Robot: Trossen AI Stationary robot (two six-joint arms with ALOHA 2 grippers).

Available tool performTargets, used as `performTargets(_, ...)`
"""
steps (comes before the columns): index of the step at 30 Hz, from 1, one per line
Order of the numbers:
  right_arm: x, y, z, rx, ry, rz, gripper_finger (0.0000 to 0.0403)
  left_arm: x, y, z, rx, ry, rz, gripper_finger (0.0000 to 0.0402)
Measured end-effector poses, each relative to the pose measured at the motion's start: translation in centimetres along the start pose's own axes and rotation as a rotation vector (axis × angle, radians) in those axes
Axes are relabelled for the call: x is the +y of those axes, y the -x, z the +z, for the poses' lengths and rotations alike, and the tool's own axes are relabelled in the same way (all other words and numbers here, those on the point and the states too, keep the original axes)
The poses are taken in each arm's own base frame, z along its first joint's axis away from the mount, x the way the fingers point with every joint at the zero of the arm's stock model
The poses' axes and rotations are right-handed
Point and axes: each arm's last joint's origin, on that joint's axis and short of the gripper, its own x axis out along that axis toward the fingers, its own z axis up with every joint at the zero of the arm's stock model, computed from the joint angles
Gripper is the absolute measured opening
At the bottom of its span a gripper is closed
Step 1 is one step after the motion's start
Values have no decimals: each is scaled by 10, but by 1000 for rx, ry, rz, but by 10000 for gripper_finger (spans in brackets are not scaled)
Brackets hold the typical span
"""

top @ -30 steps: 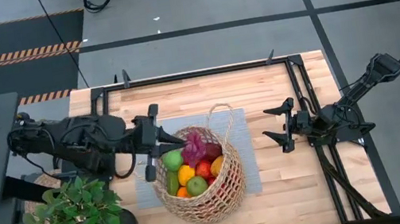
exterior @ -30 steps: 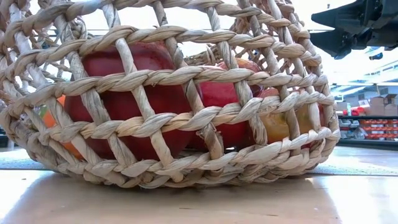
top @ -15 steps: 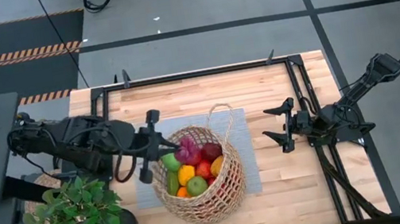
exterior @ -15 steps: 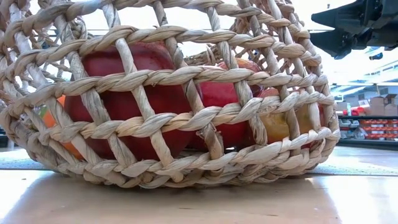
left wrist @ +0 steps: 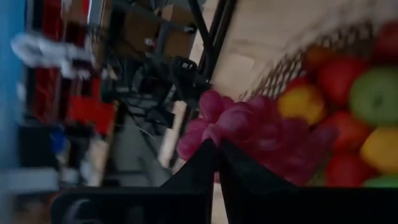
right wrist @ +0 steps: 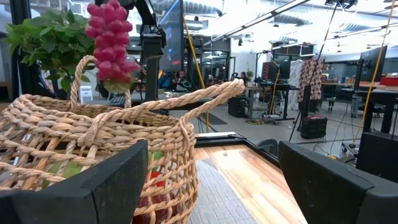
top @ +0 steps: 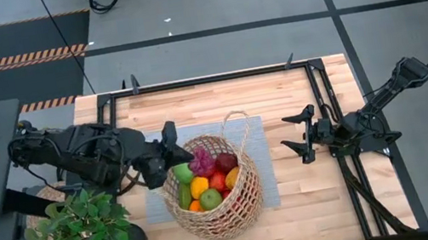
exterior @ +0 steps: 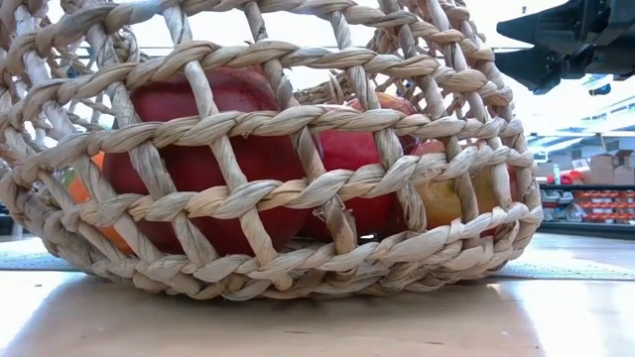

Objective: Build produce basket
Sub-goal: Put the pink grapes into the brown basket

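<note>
While held: grapes over basket.

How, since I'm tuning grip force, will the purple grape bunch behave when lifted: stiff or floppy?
Probably fairly stiff: the grapes hang down as one cluster above the basket. Likely light, since the left gripper seems to hold them by one end alone, jaws shut. The bumpy surface should resist slipping.

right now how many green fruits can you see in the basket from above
3. A light green apple sits at the basket's left rim, a darker green piece lies just below it, and another green apple lies near the middle. More may be hidden underneath.
</note>
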Motion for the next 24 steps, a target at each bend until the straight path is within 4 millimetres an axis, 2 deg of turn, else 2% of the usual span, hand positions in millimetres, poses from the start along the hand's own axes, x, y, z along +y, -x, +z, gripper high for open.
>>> performTargets(5,0,0,0,0,0,0,362,2,0,0,31,-254,27,27)
performTargets(10,0,0,0,-1,-1,0,362,6,0,0,59,-355,72,33)
performTargets(18,0,0,0,0,0,0,362,7,0,1,54,-348,88,22)
performTargets(24,0,0,0,0,0,0,362,7,0,1,53,-301,88,32)
